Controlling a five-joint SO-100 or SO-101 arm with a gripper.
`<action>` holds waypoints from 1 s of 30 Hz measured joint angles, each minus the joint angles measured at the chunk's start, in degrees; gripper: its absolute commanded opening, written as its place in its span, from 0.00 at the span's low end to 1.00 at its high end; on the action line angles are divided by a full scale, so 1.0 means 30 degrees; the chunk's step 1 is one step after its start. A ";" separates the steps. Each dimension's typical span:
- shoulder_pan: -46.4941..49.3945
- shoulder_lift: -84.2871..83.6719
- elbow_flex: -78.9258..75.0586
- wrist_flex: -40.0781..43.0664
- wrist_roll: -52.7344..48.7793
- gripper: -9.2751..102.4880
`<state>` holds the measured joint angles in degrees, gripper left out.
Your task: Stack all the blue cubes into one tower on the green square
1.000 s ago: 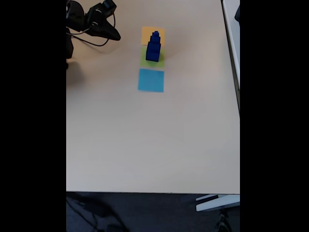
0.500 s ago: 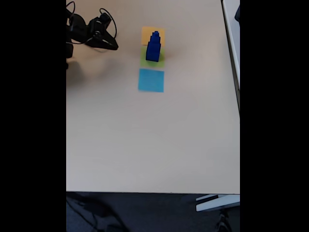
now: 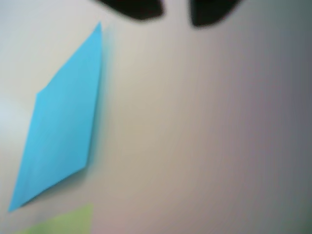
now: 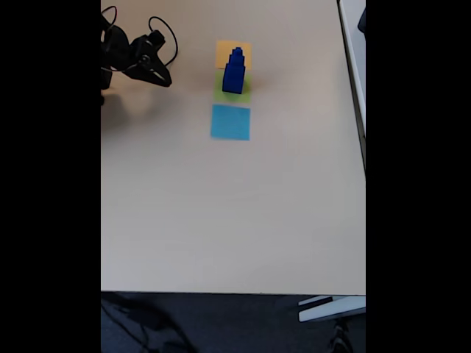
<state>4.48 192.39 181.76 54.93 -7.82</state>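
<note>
The blue cubes stand stacked as one tower on the green square in the fixed view; the tower's top overlaps the orange-yellow square behind it. My gripper hangs well to the left of the tower, near the table's top-left corner, holding nothing. In the wrist view its two dark fingertips poke in from the top edge with a bare gap between them, so the gripper is open. A corner of the green square shows at the bottom of that view.
A light-blue square lies just in front of the green one, and an orange-yellow square lies behind it. Black cables loop by the arm at the top left. The beige table stretches wide toward its front edge.
The arm has pulled back to the left, away from the tower, and the gripper tip has swung lower. The tower and the squares have not moved.
</note>
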 measured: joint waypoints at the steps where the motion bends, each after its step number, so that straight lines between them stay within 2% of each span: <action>1: -0.0059 0.0000 0.0000 0.0000 -0.0059 0.08; 30: -0.0381 0.0000 0.0029 0.0352 0.0410 0.08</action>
<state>3.34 192.39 181.85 55.99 -6.59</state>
